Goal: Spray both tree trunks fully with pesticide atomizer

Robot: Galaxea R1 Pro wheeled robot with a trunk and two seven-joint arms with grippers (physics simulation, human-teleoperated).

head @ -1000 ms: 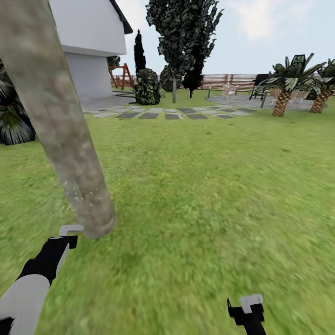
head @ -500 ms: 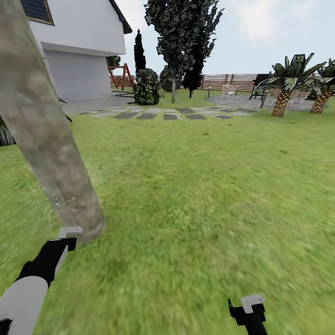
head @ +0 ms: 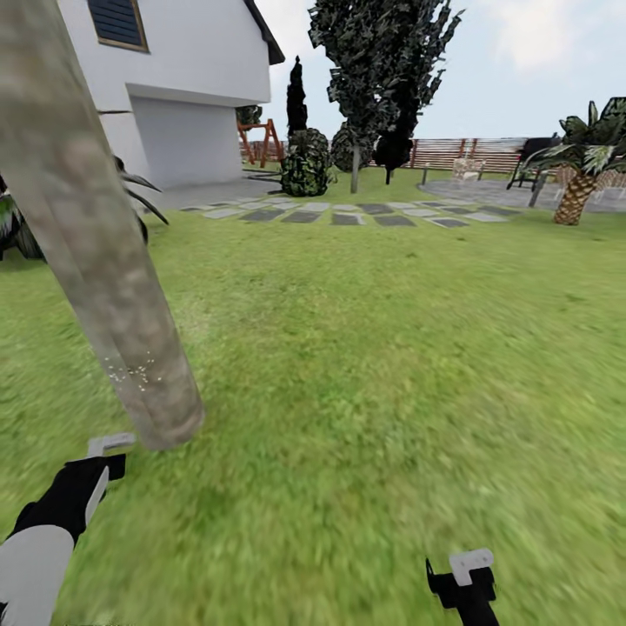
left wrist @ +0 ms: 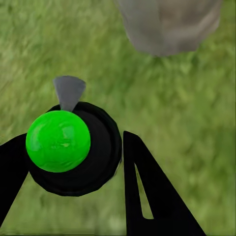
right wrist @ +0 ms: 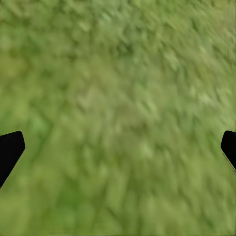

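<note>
The pesticide atomizer (left wrist: 69, 147), a black round body with a bright green ball on top and a grey nozzle, sits between the black fingers (left wrist: 142, 187) of my left gripper (head: 97, 459), which is shut on it. Its nozzle points at the foot of a thick mottled grey-brown tree trunk (head: 96, 252) that leans up to the left; the trunk's base (left wrist: 169, 24) is close ahead. A small patch of white pesticide specks (head: 130, 369) dots the trunk low down. My right gripper (head: 465, 584) hangs open over the grass floor (right wrist: 118, 98), holding nothing.
Lawn (head: 391, 348) stretches ahead and to the right. Far off stand a white house (head: 191, 96), a stepping-stone path (head: 348, 213), dark slim trees (head: 382, 78), a palm (head: 578, 178) and a wooden fence (head: 469, 152). A spiky plant (head: 139, 191) sits behind the trunk.
The whole head view has swung, so house and far trees sit further right. My left arm shows lower and further left. The specks on the trunk look the same.
</note>
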